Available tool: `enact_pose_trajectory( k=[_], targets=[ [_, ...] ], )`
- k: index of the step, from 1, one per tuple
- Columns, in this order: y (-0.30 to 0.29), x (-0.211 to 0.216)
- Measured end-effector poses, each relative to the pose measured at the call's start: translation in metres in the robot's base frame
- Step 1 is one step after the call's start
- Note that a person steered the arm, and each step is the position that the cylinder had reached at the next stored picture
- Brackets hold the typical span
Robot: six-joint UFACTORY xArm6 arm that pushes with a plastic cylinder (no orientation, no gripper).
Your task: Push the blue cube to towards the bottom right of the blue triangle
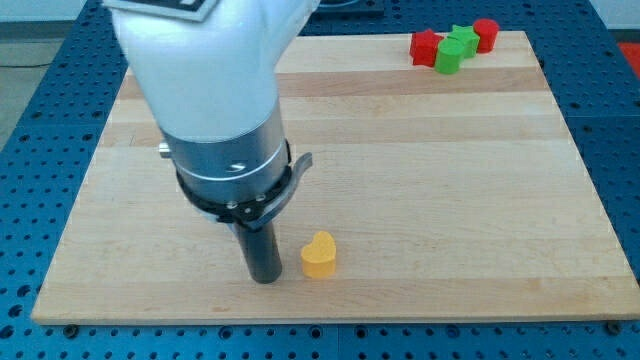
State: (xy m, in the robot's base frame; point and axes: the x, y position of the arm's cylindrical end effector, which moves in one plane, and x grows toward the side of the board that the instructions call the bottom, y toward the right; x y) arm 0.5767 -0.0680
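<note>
Camera view: the wooden board [400, 200] is seen with the arm [215, 120] filling the upper left of the frame. My tip [265, 279] is set on the board near the lower edge, just left of a yellow heart-shaped block [319, 256], with a narrow gap between them. No jaws are carried by the rod. A red star block [426, 47], a green block [462, 39], a second green block [448, 59] and a red cylinder [485, 34] are clustered at the upper right. The blue cube and blue triangle cannot be made out.

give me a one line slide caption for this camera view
My tip rests on the wooden board just left of a yellow heart block; red and green blocks cluster top right; no blue blocks visible.
</note>
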Motion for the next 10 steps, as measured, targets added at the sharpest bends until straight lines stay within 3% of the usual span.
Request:
enact_pose_trajectory(
  k=[2, 6, 8, 10],
  targets=[
    [-0.018, -0.041],
    [-0.119, -0.124],
    [-0.097, -0.132],
    [-0.083, -0.171]
  ],
)
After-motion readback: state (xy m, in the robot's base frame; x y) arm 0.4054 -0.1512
